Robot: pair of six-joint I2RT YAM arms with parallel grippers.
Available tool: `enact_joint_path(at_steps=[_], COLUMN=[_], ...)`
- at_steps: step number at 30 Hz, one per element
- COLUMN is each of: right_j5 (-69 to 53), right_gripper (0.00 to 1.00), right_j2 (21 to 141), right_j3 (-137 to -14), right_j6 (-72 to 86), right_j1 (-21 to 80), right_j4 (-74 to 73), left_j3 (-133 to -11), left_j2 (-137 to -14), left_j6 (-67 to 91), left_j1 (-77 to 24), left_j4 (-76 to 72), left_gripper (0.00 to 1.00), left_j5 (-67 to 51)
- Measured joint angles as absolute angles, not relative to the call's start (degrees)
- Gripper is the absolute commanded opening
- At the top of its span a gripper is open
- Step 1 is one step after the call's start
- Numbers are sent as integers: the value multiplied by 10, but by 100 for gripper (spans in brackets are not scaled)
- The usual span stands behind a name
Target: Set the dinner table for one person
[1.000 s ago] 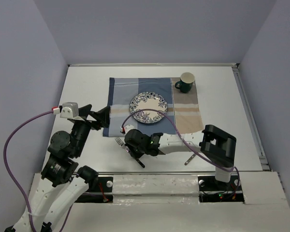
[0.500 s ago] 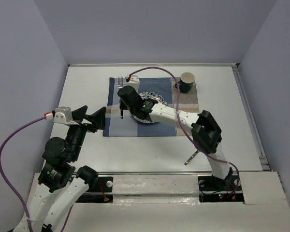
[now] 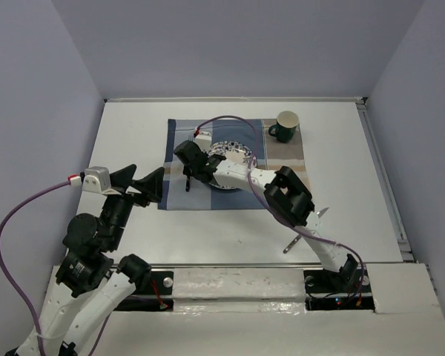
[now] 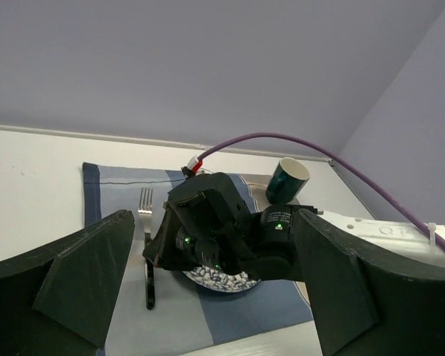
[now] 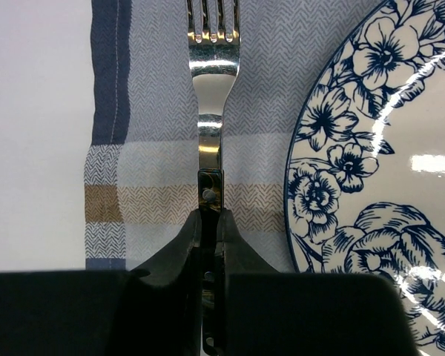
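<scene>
A fork (image 5: pixel 212 89) with a black handle points away from me over the plaid cloth (image 5: pixel 148 156), just left of the blue floral plate (image 5: pixel 378 185). My right gripper (image 5: pixel 211 216) is shut on its handle. From above, the right gripper (image 3: pixel 187 163) reaches across the plate (image 3: pixel 242 154), and the fork's handle end (image 3: pixel 185 182) shows below it. Whether the fork rests on the cloth I cannot tell. My left gripper (image 3: pixel 147 185) hovers open and empty at the cloth's left edge, over the white dinner table (image 3: pixel 130 133). The left wrist view shows the fork (image 4: pixel 147 245) beside the right wrist.
A dark green mug (image 3: pixel 285 126) stands at the cloth's far right corner. Another utensil (image 3: pixel 292 243) lies on the table near the right arm's base. The right arm's forearm (image 3: pixel 285 196) crosses the cloth's near right part. Grey walls enclose the table.
The right arm carried the fork from the near table up over the cloth, then drew it slightly nearer, beside the plate. The left arm pulled back a little.
</scene>
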State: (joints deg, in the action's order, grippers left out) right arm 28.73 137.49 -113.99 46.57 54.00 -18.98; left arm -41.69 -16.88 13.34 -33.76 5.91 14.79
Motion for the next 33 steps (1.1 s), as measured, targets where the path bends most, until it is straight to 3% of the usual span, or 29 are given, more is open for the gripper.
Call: enact_joint_path(at_steps=[7,16,23,26,28,32,33], right_j5=[272,256,244,244,244,272,282], right_gripper=[2,59,62,62,62,62,67], right_j2=[1393,1425,1401,1328,1222,920,838], right_j3=[-1170,-1192,-1186,-1124,-1006,-730,-661], right_j6=[472,472,425,401,394,425,456], right_j1=[533,527,525,525,525,525,525], right_j4=[-194,-202,-203,-204,-163,-182,-191], left_j3=[-417,-417,-417,-417,-417,-417,-417], left_j2=[-168,-168,-168,-168,-165,-154,-149], left_j6=[133,133,133,133,133,134,133], left_j1=[-344,-344,-344,-346,-349,-360,-363], left_j4=[59,59,59,60,60,61,61], left_gripper=[99,99,99,99,99,99,99], left_j5=[150,151,151,151,151,151,150])
